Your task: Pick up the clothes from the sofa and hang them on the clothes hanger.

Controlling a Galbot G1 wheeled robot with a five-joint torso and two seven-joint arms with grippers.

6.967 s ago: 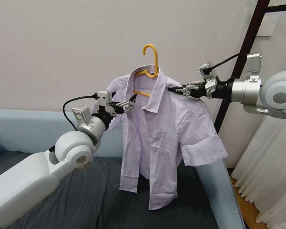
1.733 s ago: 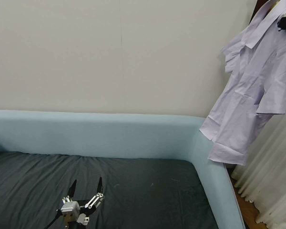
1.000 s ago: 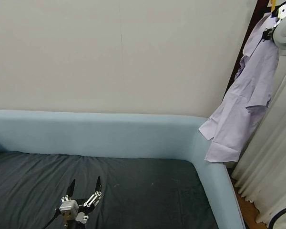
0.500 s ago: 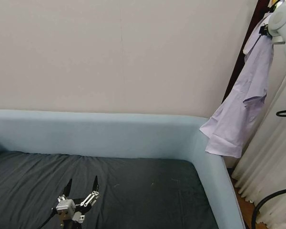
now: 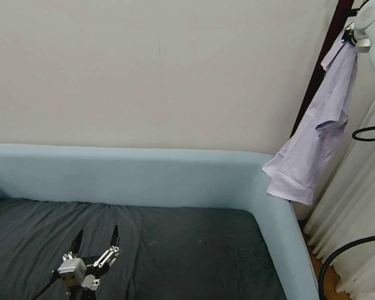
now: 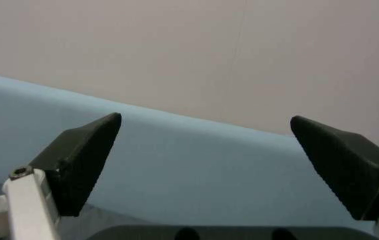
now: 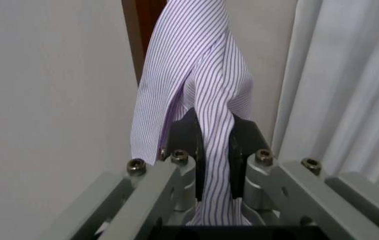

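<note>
Head view, with both wrist views. The landmark is the pale blue upholstered sofa (image 5: 144, 178), which has a dark grey seat cushion (image 5: 194, 250) and stands against a plain off-white wall (image 5: 144, 69).

Left claw (image 5: 98, 231): it is low over the front part of the sofa's seat cushion, towards the sofa's left half, and points at the backrest. Its two dark fingers (image 6: 86, 157) are spread wide apart and hold nothing. Between them the left wrist view shows the sofa's backrest and the wall.

Right claw (image 7: 213, 145): it is raised high above and beyond the sofa's right end. Its black pads are pressed together on a fold of the lilac striped short-sleeved shirt (image 5: 319, 125).

The shirt hangs clear of the seat, off the sofa's right end. It drapes down from the right claw alongside a dark wooden pole (image 5: 325, 56) that slants upward behind the sofa's right armrest. The shirt's lowest hem reaches the top of that armrest; contact cannot be judged.

White pleated curtains (image 5: 362, 219) hang to the right of the sofa, past the shirt. A black cable (image 5: 344, 256) loops in front of them.
</note>
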